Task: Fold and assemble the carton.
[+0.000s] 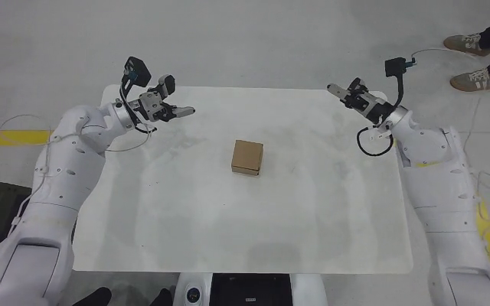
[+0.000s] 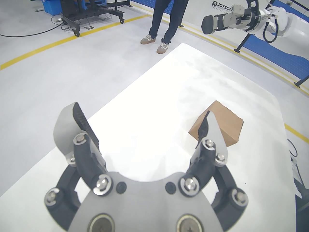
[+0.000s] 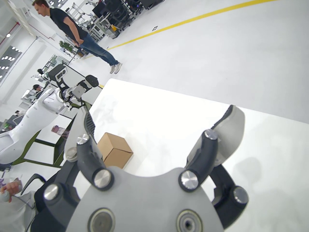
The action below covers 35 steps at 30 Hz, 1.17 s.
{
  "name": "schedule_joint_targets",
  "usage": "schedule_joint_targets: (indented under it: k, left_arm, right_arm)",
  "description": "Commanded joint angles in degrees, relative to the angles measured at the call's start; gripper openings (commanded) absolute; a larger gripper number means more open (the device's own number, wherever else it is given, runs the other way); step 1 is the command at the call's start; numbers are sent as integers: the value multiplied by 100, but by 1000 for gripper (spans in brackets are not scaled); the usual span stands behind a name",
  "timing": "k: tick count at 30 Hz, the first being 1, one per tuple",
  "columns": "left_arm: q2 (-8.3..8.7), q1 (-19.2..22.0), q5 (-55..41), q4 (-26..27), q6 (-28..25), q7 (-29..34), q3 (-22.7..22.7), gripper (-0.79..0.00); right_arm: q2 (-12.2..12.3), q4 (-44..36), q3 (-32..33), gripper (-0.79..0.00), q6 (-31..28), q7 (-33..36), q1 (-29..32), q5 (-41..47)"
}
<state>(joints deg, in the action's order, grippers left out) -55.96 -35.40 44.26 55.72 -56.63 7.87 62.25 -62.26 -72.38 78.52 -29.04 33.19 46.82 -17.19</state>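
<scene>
So the carton (image 1: 247, 157) is sitting near the middle of the white table (image 1: 153, 214), and it looks like a closed-up brown cube from every angle I've got. Both arms are moving, with their grippers near the far corners, well apart from it. The left gripper (image 2: 142, 118) is spread wide with nothing in it, and the right gripper (image 3: 159, 117) is the same: wide open, empty.

What I'd worry about: an empty cardboard box that light will probably skate across a smooth tabletop if only one gripper pokes it, so a one-sided push could slide or spin it instead of seating a flap. If the grippers pinch too hard the walls could dent. And if any flap isn't fully tucked (can't tell from here, no seam is clear), it could spring back open.

Container-wise, the carton is the only one. It's shut, so I can't see whether anything is inside.
</scene>
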Motion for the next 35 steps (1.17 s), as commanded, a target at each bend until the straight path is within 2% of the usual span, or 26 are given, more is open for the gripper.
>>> schedule_joint_targets:
  k: [1, 9, 35]
  left_arm:
    - [19, 6, -35, -13, -25, 54, 58, 0]
    - [68, -10, -304, 88, -87, 353, 192, 0]
    - [68, -10, -304, 88, -86, 353, 192, 0]
  right_arm:
    - [30, -144, 105, 0, 99, 4, 94, -74]
    - [80, -370, 282, 0, 239, 16, 234, -111]
    - [80, -370, 282, 0, 239, 16, 234, -111]
